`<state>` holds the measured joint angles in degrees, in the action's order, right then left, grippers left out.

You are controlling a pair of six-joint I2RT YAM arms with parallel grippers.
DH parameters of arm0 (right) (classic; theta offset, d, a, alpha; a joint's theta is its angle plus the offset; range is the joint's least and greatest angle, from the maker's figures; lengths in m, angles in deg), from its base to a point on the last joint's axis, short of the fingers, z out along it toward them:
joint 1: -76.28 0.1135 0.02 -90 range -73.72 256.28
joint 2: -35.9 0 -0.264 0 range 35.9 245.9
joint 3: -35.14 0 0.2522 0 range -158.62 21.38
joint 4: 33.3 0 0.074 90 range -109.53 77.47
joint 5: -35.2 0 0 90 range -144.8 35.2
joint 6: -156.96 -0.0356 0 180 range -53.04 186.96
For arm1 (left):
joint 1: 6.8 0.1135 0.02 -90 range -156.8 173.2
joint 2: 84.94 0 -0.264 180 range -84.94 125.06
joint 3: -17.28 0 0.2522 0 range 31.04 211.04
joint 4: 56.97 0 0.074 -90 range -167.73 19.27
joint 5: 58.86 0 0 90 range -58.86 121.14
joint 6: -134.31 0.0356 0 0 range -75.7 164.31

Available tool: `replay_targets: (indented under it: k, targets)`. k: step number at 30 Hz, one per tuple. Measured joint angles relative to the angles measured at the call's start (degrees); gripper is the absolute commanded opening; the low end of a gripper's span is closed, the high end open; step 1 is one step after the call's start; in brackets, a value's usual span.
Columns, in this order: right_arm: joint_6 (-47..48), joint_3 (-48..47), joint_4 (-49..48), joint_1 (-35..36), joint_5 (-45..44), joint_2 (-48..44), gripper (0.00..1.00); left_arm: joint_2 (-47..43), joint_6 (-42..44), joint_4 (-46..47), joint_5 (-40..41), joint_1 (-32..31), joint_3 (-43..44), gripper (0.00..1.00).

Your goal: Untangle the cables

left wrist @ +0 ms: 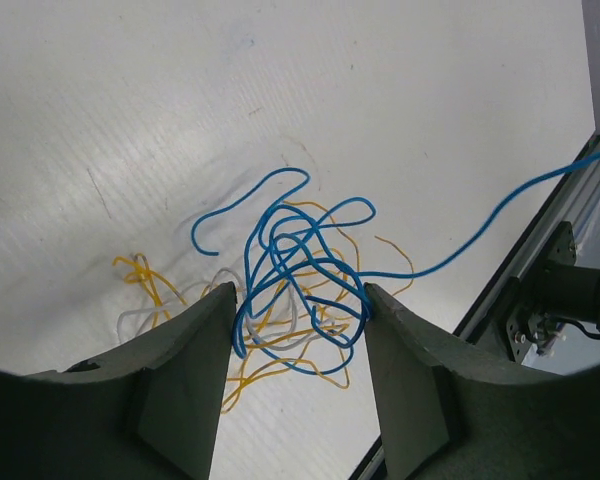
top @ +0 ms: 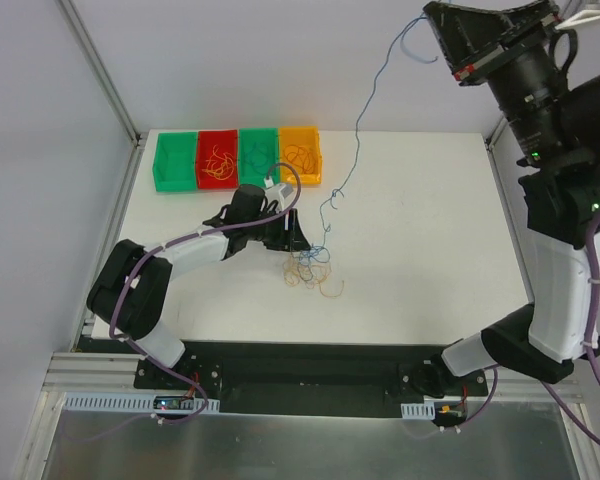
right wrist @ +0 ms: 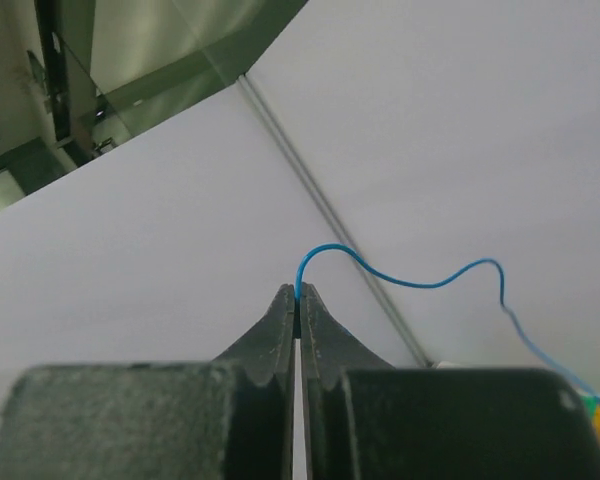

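You see a matt white table (top: 420, 220) with a faint ribbed grain and light scuffs. At its twelve o'clock edge the bins (top: 238, 157) look like glossy moulded plastic. The cables (left wrist: 290, 290) have smooth, slightly shiny plastic sheathing. The left gripper (left wrist: 298, 300) has dull grey fingers (left wrist: 195, 370), finely textured.

This is a robotics lab test cell. Plain white panels on aluminium framing wall in a white counter (top: 410, 230). Two robot arms are bolted to a black base plate (top: 310, 375) at its near edge, with exposed wiring and cable duct beside them. A row of coloured plastic sorting bins (top: 238, 158) sits at the back.
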<state>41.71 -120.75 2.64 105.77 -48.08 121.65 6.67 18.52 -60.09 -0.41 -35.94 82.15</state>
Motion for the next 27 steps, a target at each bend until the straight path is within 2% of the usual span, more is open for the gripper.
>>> replay_targets:
  k: [3,7,14,21,27]
  targets:
    - [5.5,0.6,-1.2,0.0,-4.4,-3.0,0.0,0.2,0.0,-0.9,0.9,0.0,0.3,0.54]
    - [10.5,2.6,-3.4,0.0,-7.8,-7.7,0.01,0.6,0.0,-2.5,1.9,0.3,0.8,0.6]
    - [14.1,9.7,-5.3,0.0,-9.3,-12.1,0.0,-3.9,3.1,-0.4,-0.2,0.5,0.2,0.94]
    - [14.1,15.1,-3.5,-0.1,-7.0,-10.4,0.0,-20.2,4.1,17.2,-5.9,-0.6,-6.0,0.94]
    - [13.0,16.5,-2.9,-0.1,-5.1,-10.6,0.0,-18.3,5.7,22.9,-5.6,-8.0,-1.4,0.94]
